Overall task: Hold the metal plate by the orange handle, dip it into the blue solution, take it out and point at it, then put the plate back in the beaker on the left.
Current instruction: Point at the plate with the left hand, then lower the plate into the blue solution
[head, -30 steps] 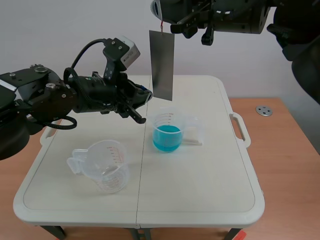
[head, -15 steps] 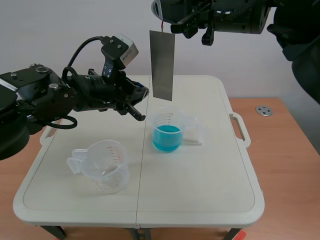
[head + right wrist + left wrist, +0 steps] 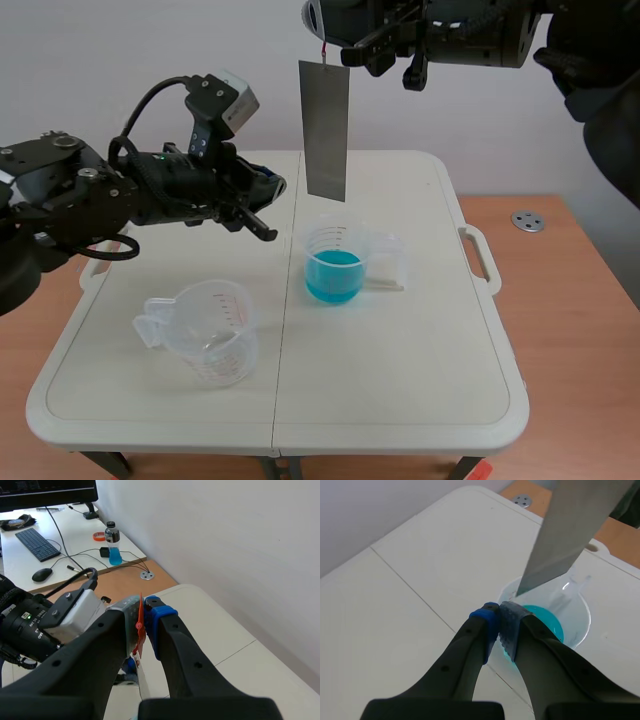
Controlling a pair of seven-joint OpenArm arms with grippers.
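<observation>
In the scene view, the right arm stands across the top. The right gripper (image 3: 335, 47) is clamped on the thin orange handle (image 3: 322, 53), and the plate (image 3: 325, 130) hangs straight down from it in the air. The plate's lower edge is well above the beaker of blue solution (image 3: 334, 264) and a little behind it. The left arm comes in from the left. The left gripper (image 3: 270, 196) has its fingers together and sits beside the plate's lower half, clear of it. A second ago its tips were close to the plate's edge, and it has since drawn back toward the left. The plate, the right arm and both beakers are where they were. The empty beaker (image 3: 205, 330) stands nearer the front of the table (image 3: 400, 390), on the left.

In the left wrist view, the left gripper (image 3: 499, 622) is closed on nothing, its pads meeting. Just ahead of it is the beaker (image 3: 580, 630) with the solution (image 3: 547, 617). The plate (image 3: 575, 530) hangs over it, its lower corner above the liquid.

In the right wrist view, the right gripper (image 3: 142, 615) pinches the handle (image 3: 140, 627) between its pads. The plate itself is hidden below the fingers.
</observation>
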